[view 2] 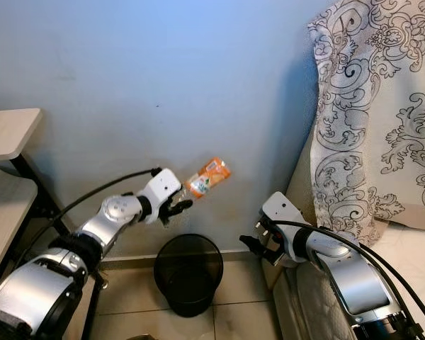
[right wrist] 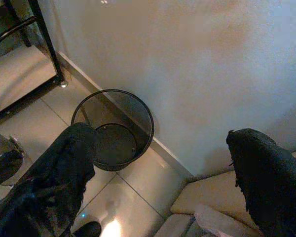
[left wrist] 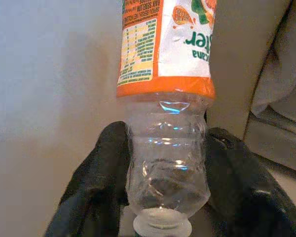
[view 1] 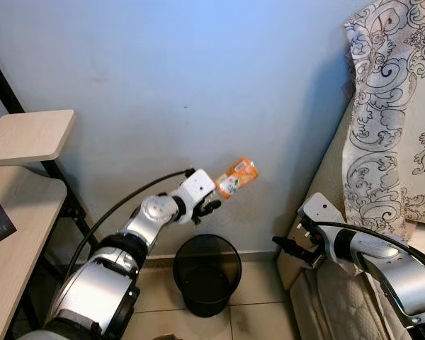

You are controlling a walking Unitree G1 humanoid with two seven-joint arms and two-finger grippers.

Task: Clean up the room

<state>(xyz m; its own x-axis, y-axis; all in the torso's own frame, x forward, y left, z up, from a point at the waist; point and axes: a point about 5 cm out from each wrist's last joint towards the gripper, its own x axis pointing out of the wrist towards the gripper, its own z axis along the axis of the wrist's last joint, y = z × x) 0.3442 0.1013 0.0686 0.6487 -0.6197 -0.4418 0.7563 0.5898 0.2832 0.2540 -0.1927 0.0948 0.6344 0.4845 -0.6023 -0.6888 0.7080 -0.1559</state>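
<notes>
Pale blue wall [view 1: 163,78], matte, fills the upper frame. At 3 o'clock, a cream curtain [view 1: 393,113] with grey scroll print hangs in soft folds over a beige upholstered sofa [view 1: 326,191]. At 9 o'clock, light wood-grain shelves [view 1: 28,134] with rounded corners on a thin black metal frame. Glossy beige floor tiles [view 1: 258,297] along 6 o'clock.

Black wire-mesh waste bin [view 1: 207,273], round and open-topped, stands on the tiles against the wall at 6 o'clock from frame centre.

Left gripper [view 1: 214,198] is clamped on a plastic bottle [view 1: 236,177]: clear, ribbed plastic at the neck end, orange and white printed label on the body. In the left wrist view the two black fingers [left wrist: 93,187] press either side of the clear neck section, the cap end nearest the wrist. The bottle juts from the gripper toward 2 o'clock, tilted, in the air above the bin's mouth and near the wall.

Right gripper [view 1: 287,246] hangs at 4 o'clock beside the sofa edge, fingers spread wide, nothing between them; bin is seen past it in its wrist view.
</notes>
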